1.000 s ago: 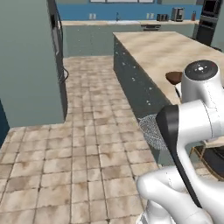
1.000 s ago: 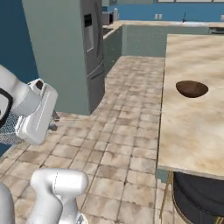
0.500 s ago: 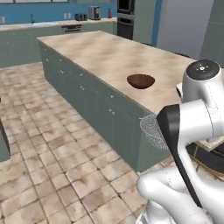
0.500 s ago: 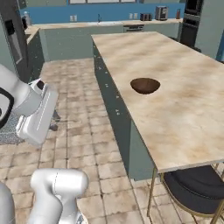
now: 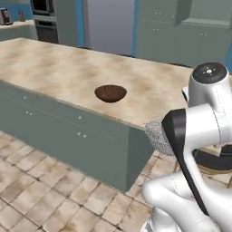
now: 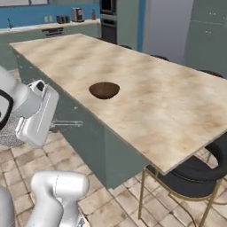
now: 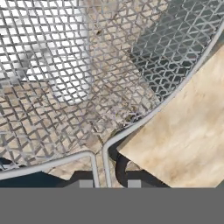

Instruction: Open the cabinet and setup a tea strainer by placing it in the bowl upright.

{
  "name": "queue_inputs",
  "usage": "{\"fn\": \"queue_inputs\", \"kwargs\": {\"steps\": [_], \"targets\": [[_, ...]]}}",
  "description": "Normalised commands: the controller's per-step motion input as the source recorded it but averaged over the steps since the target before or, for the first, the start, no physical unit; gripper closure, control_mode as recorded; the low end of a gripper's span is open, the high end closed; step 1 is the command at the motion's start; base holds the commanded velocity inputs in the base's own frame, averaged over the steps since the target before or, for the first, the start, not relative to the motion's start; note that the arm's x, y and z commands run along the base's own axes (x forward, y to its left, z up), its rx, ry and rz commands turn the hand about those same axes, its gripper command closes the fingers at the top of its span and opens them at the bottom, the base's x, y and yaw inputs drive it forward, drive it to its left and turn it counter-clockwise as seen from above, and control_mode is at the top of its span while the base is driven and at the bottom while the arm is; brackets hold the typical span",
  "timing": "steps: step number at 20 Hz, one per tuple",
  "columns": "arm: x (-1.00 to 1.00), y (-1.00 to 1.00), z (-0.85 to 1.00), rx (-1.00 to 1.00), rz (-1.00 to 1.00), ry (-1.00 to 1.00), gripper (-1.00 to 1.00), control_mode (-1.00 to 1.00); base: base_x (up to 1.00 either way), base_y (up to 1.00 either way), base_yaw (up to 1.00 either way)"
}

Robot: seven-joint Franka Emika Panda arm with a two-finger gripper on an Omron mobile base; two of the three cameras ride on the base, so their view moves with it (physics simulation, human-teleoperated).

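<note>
The dark brown bowl (image 5: 110, 93) (image 6: 104, 90) stands empty on the beige island counter (image 5: 54, 68) (image 6: 168, 102), close to its near edge. The tea strainer (image 5: 157, 135) (image 6: 8, 134) is a silver wire-mesh basket that hangs in the air off the counter's corner, just behind my arm. In the hand view its mesh (image 7: 87, 78) spreads across most of the picture. My gripper (image 7: 109, 183) is shut on the strainer's wire handle. The bowl lies to the left of the strainer and farther away. Cabinets are in view below the counter and along the far wall.
Grey-green drawer fronts (image 5: 54, 122) with small knobs run below the counter edge. A black stool with gold legs (image 6: 195, 177) (image 5: 213, 161) stands at the counter's near end. Tiled floor (image 5: 41, 199) lies in front of the island. Tall grey-green fronts line the far wall.
The base has driven and turned, so the whole scene has shifted: the island and the bowl are now close in front. The strainer has stayed in my grip.
</note>
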Motion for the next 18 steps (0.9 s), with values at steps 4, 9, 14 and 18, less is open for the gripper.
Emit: {"fn": "queue_inputs", "kwargs": {"steps": [4, 9, 14, 18], "targets": [[0.00, 0.00, 0.00, 0.00, 0.00, 0.00, 1.00, 1.00, 0.62, 0.61, -0.71], [0.00, 0.00, 0.00, 0.00, 0.00, 0.00, 1.00, 1.00, 0.62, 0.77, -0.64], [0.00, 0.00, 0.00, 0.00, 0.00, 0.00, 1.00, 1.00, 0.44, 0.89, -0.57], [0.00, 0.00, 0.00, 0.00, 0.00, 0.00, 1.00, 1.00, 0.16, 0.66, -0.49]]}}
